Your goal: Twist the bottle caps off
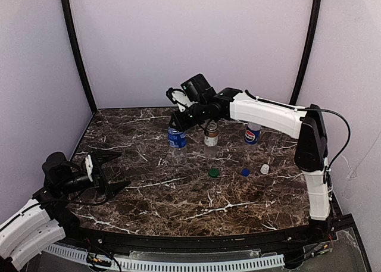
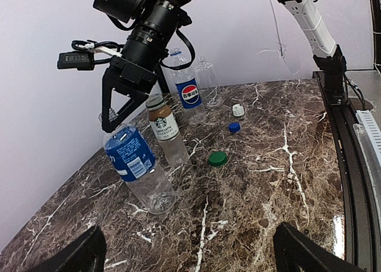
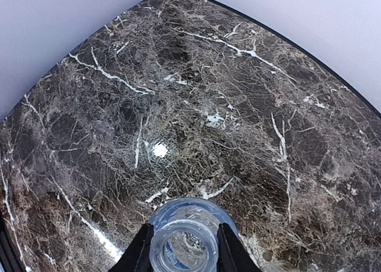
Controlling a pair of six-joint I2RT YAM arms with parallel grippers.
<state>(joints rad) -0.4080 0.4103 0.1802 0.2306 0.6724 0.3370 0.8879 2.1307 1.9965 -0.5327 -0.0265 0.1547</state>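
The round green plastic cap (image 1: 213, 172), small blue plastic cap (image 1: 245, 172) and white plastic cap (image 1: 264, 169) lie loose on the dark marble table (image 1: 178, 206); the short clear bottle of brown drink (image 2: 165, 129) has an open neck, its cap already off, so that one looks done; the blue-labelled clear plastic bottle (image 2: 136, 165) leans, seemingly because the right tool (image 3: 183, 248) pinches its open-looking neck, jaws narrow; the left tool (image 1: 122, 171) hangs wide and empty, well apart, probably waiting.

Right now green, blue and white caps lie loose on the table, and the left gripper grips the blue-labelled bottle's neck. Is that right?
No: the right gripper grips the blue-labelled bottle at its neck, as the top view shows; the left gripper hangs open, apart. The green cap, blue cap and white cap do lie loose on the table.
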